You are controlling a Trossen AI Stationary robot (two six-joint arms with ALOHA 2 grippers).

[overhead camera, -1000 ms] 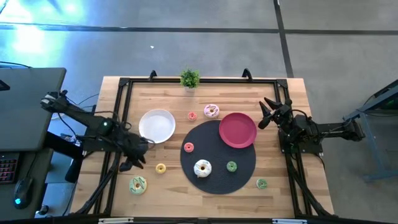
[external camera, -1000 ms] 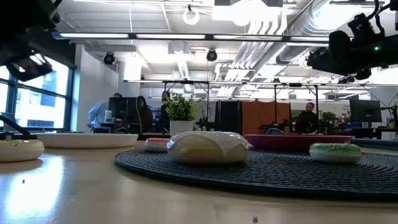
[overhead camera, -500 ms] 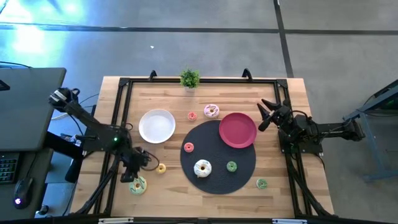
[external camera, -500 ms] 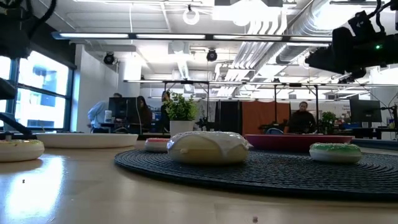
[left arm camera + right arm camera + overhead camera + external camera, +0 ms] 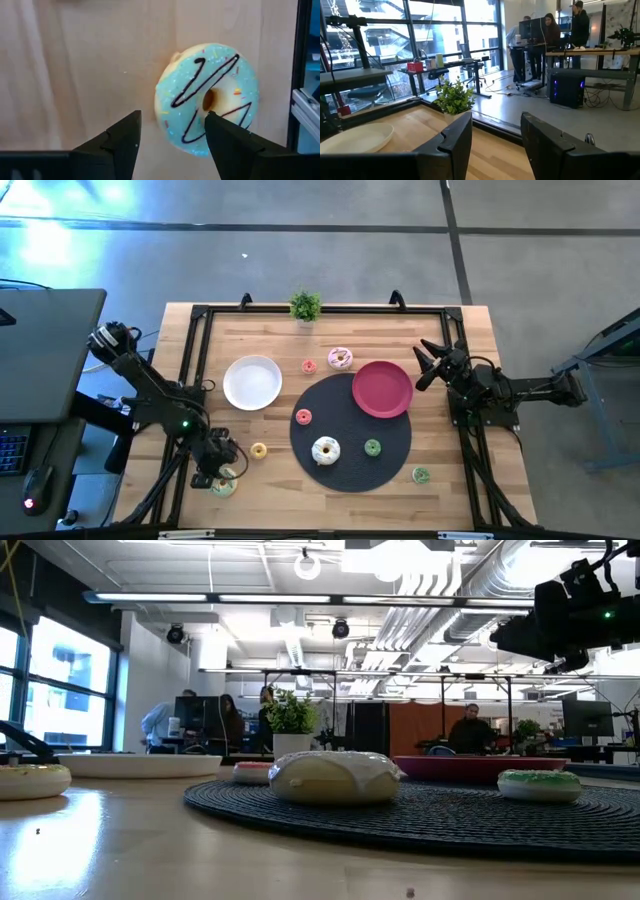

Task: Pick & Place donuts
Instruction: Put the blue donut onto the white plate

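Left gripper (image 5: 215, 472) has swung down to the near-left table corner, fingers spread, empty, over the green donut (image 5: 207, 97). Off-centre; closing could nudge it away. Right gripper (image 5: 428, 363) waits open.

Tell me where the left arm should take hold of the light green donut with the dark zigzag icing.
The green donut lies flat on the table. Probably best from straight above, pinching across one side of the ring, one of the left gripper fingers in the hole, the other outside.
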